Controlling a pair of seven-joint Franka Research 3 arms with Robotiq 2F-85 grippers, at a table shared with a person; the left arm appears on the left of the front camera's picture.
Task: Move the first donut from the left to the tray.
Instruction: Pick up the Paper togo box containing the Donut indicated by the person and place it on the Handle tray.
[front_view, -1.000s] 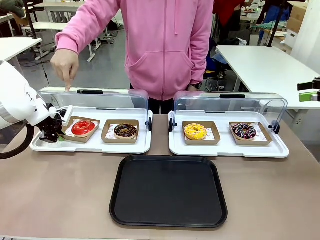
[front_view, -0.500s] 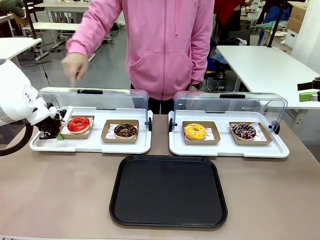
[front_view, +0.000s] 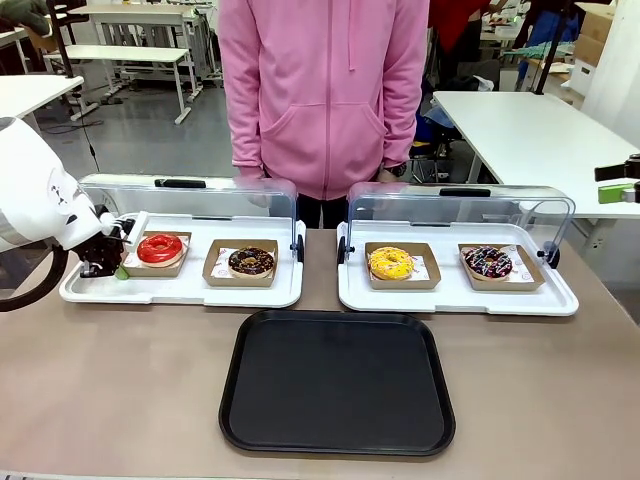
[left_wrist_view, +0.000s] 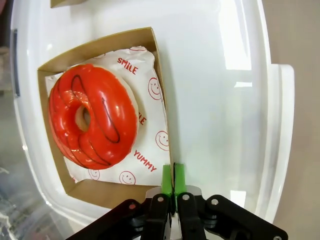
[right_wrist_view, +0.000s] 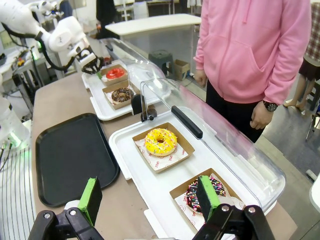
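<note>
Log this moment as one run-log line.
left gripper: shut on red donut's cardboard holder wall | right gripper: open, holding nothing | black tray: bare

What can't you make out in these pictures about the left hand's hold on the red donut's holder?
- Front view: the left hand has a green fingertip showing at the near left corner of the red donut's holder; contact unclear.
- Left wrist view: the green pads are shut on the holder's wall; how deep they reach is hidden by the wall.
- Right wrist view: the left hand is too small for detail.
</note>
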